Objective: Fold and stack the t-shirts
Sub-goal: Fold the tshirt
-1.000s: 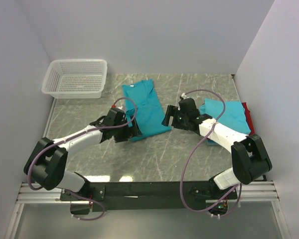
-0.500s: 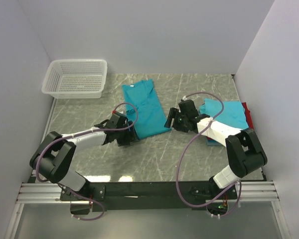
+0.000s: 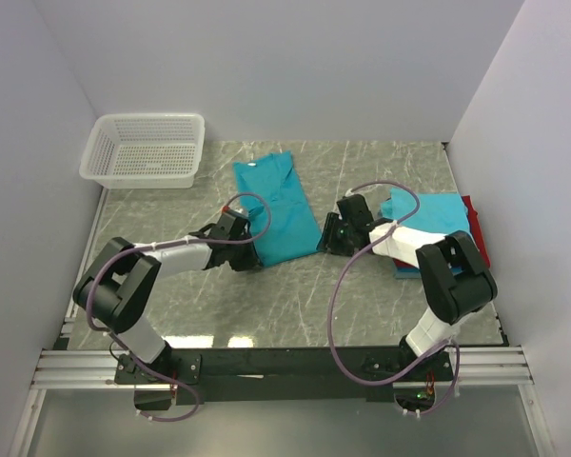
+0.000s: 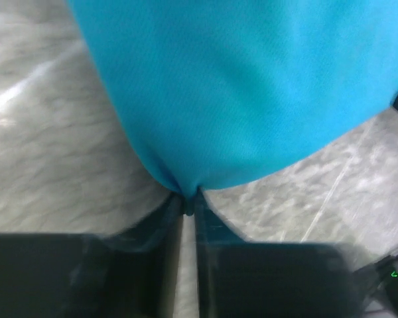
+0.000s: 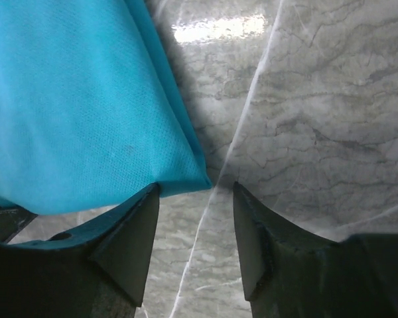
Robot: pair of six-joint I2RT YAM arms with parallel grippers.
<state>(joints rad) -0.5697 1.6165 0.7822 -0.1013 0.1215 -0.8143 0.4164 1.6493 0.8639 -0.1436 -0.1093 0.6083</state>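
A teal t-shirt [image 3: 276, 205] lies folded into a long strip in the middle of the table. My left gripper [image 3: 250, 255] is shut on its near left corner; in the left wrist view the cloth [image 4: 252, 86] is pinched between the closed fingertips of the left gripper [image 4: 189, 199]. My right gripper [image 3: 325, 238] is at the near right corner. In the right wrist view the right gripper [image 5: 196, 189] is open, with the tip of the cloth corner [image 5: 106, 112] between its jaws and resting on the left finger [image 5: 129, 232].
A stack of folded t-shirts, light blue [image 3: 438, 214] on top with red [image 3: 474, 221] showing beneath, lies at the right behind the right arm. A white mesh basket [image 3: 145, 150] stands at the far left corner. Grey walls close in both sides.
Both grippers have dropped to the near corners of the teal shirt. The left jaws went from wide open to shut on the cloth. The right jaws have narrowed.
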